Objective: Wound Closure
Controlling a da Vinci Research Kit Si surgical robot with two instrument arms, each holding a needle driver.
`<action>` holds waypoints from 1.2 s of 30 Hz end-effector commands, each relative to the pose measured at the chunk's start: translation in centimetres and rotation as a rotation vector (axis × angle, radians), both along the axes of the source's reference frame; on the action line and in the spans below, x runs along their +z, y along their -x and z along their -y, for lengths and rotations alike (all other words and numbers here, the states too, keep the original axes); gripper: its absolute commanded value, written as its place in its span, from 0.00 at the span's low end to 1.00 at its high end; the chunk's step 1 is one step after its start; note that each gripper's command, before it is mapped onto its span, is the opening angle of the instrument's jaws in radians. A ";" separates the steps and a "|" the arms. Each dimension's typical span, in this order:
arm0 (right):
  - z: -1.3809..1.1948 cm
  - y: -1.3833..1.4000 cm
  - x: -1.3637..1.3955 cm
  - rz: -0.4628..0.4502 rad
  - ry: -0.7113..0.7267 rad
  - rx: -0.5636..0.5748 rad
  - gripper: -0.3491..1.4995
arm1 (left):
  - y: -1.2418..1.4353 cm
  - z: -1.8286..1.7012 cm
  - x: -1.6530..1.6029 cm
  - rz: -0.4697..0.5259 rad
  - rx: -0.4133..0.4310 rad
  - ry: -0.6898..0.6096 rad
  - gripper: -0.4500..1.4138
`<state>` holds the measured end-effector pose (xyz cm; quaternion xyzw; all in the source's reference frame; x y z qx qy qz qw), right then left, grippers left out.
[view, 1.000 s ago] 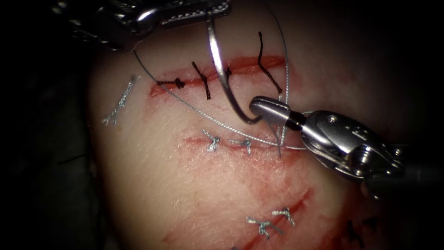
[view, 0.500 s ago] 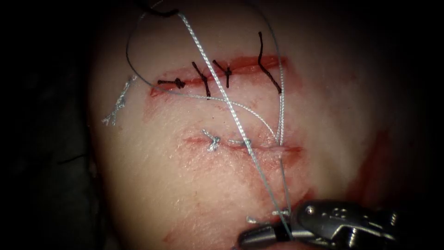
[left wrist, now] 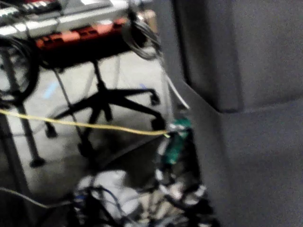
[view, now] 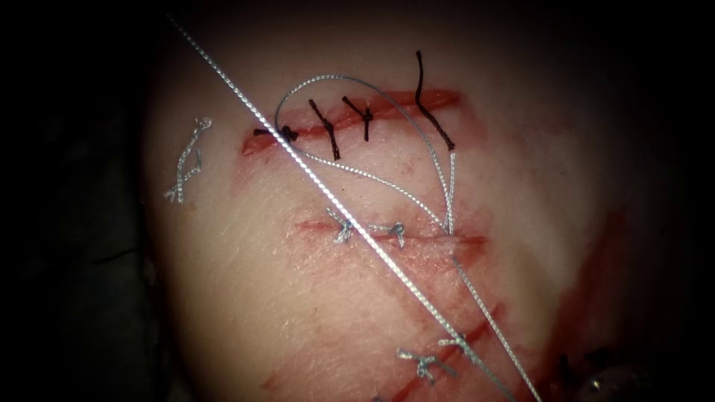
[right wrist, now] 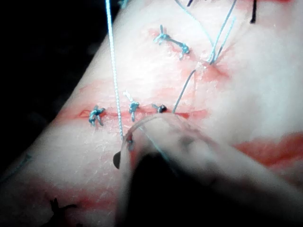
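**Thread taut across the tissue, right tool on its near end**

The thread (view: 387, 260) runs as one tight line from far left to near right, over the tissue (view: 298, 313) and across the middle cut (view: 417, 240). A second strand leaves the cut's right end toward the near right. A slack loop (view: 335, 77) lies by the black stitches (view: 325, 128).

I judge the thread light, limp and clean. It is best gripped flat and well away from where it leaves the soft, easily torn tissue.

The endoscope gives me the whole run and the loop. The right wrist view adds the strand ending at the right tool (right wrist: 125, 139), so I judge its fingers closed on the thread.

The left wrist view looks out at an office chair (left wrist: 113, 101) and a yellow cable (left wrist: 85, 125). What the left tool holds, and where the needle is, I cannot tell.
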<state>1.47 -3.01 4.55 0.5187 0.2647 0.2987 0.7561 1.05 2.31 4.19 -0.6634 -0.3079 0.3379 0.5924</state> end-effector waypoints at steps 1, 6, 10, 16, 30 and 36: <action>-0.02 0.08 0.01 0.022 -0.006 -0.006 0.00 | -0.01 -0.02 0.04 -0.009 -0.016 0.006 0.00; -0.10 0.50 -0.09 0.085 -0.008 -0.045 0.00 | -0.40 -0.10 -0.09 -0.091 -0.063 0.046 0.00; -0.12 0.74 -0.13 0.130 -0.020 -0.058 0.00 | -0.59 -0.08 -0.18 -0.117 -0.081 0.055 0.00; -0.13 1.05 -0.21 0.189 -0.027 -0.054 0.00 | -0.63 0.05 -0.21 -0.135 -0.101 0.071 0.00; -1.33 0.29 -0.35 0.037 0.291 0.629 0.19 | 1.40 1.22 0.18 0.268 0.467 0.042 0.00; -1.33 0.12 -0.02 0.214 0.402 0.683 0.41 | 1.83 1.90 0.33 0.444 0.803 -0.037 0.00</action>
